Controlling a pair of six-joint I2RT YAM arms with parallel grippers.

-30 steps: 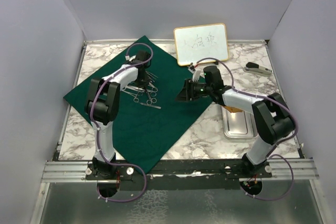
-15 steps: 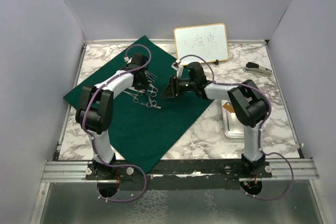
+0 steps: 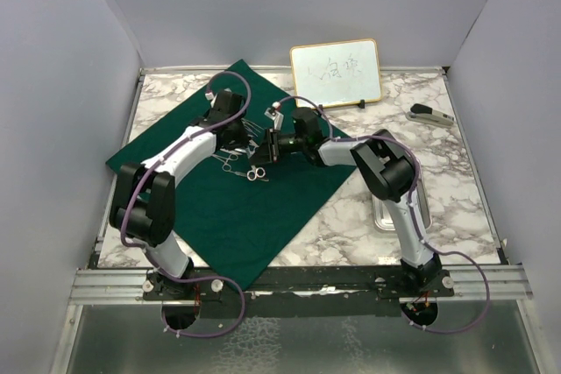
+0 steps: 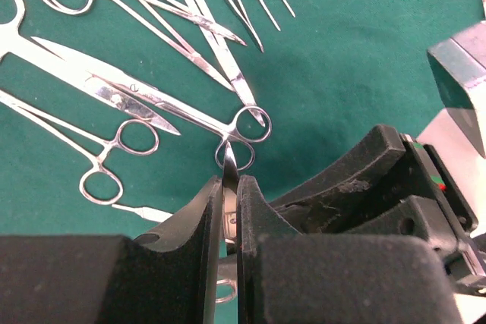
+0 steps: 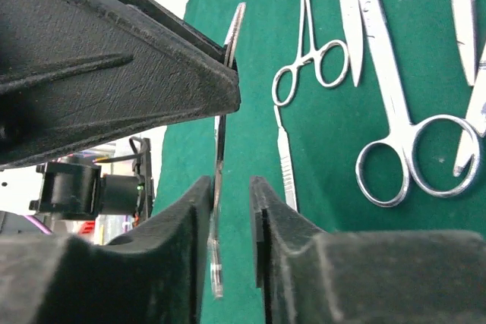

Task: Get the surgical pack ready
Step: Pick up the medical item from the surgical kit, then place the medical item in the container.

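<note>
Handover, we reckon: left fingers (image 4: 190, 225) pinch a thin instrument (image 5: 234, 32) above the cloth (image 3: 237, 208) so right fingers (image 5: 152, 263), slightly spread around it, can clamp.

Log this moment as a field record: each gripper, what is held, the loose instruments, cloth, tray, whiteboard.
left gripper: shut on thin steel instrument, held over the cloth
right gripper: open, fingers either side of the same instrument, not yet clamped
loose instruments: scissors and clamps lying on the cloth
green cloth: spread flat, set diagonally on marble table
steel tray: on the table right of the cloth, partly hidden
whiteboard: upright at far edge
</note>
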